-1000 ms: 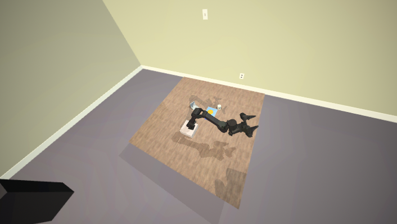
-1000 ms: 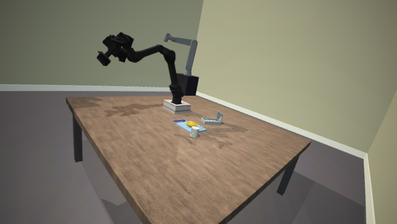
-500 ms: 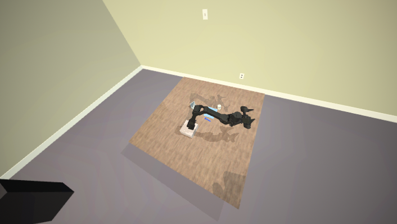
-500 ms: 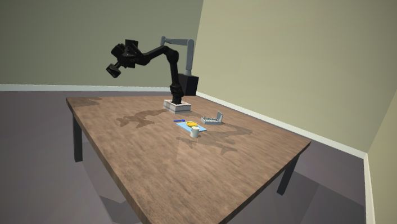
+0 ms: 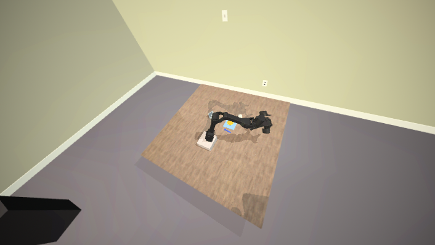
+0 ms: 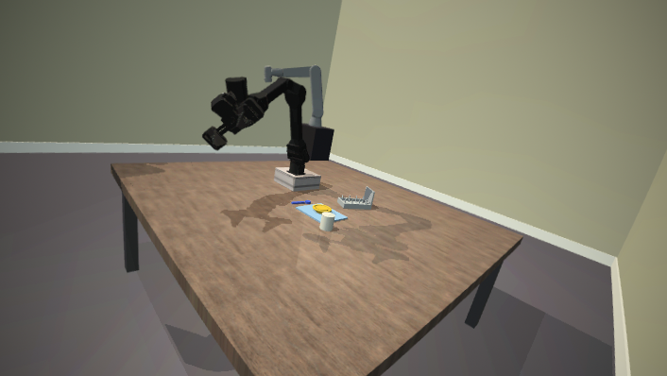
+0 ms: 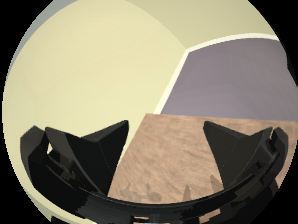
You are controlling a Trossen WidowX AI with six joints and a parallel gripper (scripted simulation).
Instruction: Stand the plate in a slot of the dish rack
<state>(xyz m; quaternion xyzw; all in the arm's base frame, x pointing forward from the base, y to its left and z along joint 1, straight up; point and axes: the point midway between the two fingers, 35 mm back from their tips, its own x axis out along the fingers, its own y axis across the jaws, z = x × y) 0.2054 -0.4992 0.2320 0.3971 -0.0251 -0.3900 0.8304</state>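
Observation:
The yellow plate [image 5: 230,122] [image 6: 322,208] lies flat on a light blue mat [image 5: 228,127] [image 6: 339,217]. The grey dish rack [image 5: 211,114] [image 6: 357,206] stands on the table beside the mat, on the side away from the blue utensil, partly hidden by the arm in the top view. No plate shows in it. My gripper [image 5: 267,122] [image 6: 226,111] [image 7: 168,124] is open and empty, high above the table and well away from the plate and rack. The wrist view shows the two fingers wide apart, with table, floor and walls beyond, but neither plate nor rack.
A white cup [image 5: 240,116] [image 6: 327,222] stands close to the mat. A blue utensil [image 5: 227,130] [image 6: 300,202] lies on the mat's other side. The arm rises from a pale base block [image 5: 204,143] [image 6: 298,181] on the wooden table [image 5: 234,169] [image 6: 302,302].

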